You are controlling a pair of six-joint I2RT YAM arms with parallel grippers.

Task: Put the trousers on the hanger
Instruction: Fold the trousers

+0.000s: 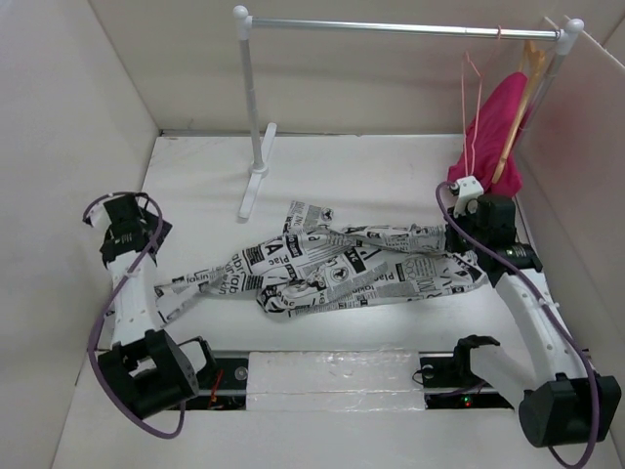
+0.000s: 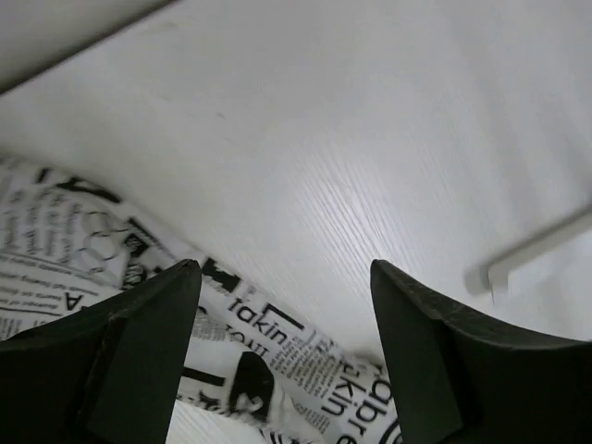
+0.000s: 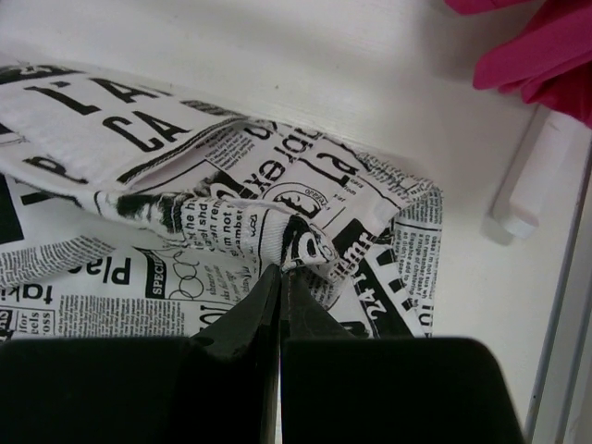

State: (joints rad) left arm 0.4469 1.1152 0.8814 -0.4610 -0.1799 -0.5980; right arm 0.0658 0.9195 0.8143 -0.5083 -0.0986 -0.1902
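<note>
At the left, the left gripper (image 2: 284, 266) hangs over the near-left part of the table (image 1: 342, 166). Its claw is spread wide and holds nothing. In the left wrist view, one narrow end of the trousers (image 1: 332, 264) lies flat on the table under and between the two dark fingers (image 2: 139, 342).

From there the trousers stretch rightward across the middle of the table. They are crumpled and twisted, and a bunched loop of cloth lies near the centre. Behind them, toward the far side, stands the white post (image 1: 252, 117) of a clothes rack, and its metal rail (image 1: 391, 27) runs to the right.

At the right end of the trousers sits the right gripper (image 3: 279, 276). Its claw is pressed together, and its tips pinch a small puckered fold of the printed cloth.

At the far right, the hanger (image 1: 470, 73) hangs by its hook from the rail, bare and well apart from the trousers. Just beside it on the right, a magenta garment (image 1: 493, 132) hangs on a wooden hanger (image 1: 527, 68).
</note>
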